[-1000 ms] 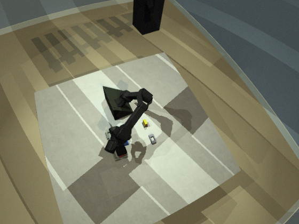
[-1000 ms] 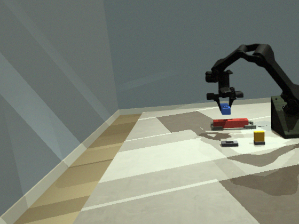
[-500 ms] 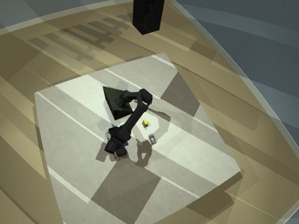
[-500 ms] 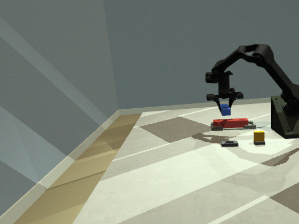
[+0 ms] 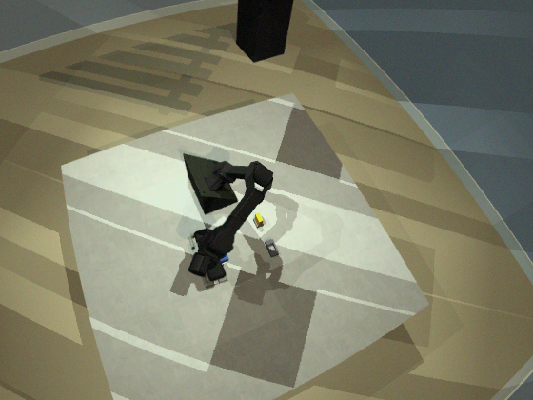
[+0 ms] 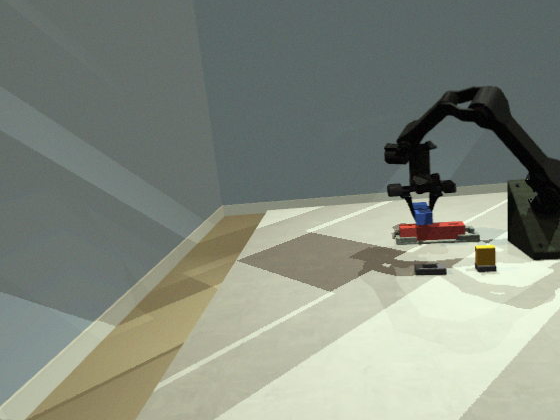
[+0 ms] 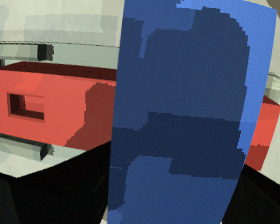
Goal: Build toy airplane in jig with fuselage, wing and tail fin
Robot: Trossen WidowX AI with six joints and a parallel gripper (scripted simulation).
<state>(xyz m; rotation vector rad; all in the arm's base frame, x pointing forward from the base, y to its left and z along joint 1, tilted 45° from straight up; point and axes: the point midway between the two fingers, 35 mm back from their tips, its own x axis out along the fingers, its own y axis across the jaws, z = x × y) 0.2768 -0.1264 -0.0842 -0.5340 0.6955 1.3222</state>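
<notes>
My gripper [image 6: 423,213] [image 7: 169,156] points down, shut on the blue wing [image 5: 225,258] [image 6: 424,217] [image 7: 150,90]. The wing lies crosswise over the red fuselage [image 6: 452,230] [image 7: 65,110], its underside at or just above the fuselage's top. The tab and wing socket are hidden, so I cannot tell whether they are engaged. The fuselage lies flat in the grey cradle [image 5: 192,243] [image 6: 471,238] [image 7: 20,51]. Its tail socket [image 7: 29,107] is open and empty at the left in the wrist view. The yellow tail fin [image 5: 259,219] [image 6: 485,255] stands upright in a small dark holder.
An empty dark holder [image 5: 273,254] [image 6: 430,272] lies near the fin, on the side away from the arm's base. The arm's dark wedge-shaped base [image 5: 202,183] [image 6: 522,222] stands beyond the cradle's tail end. A tall black box [image 5: 264,26] stands far back.
</notes>
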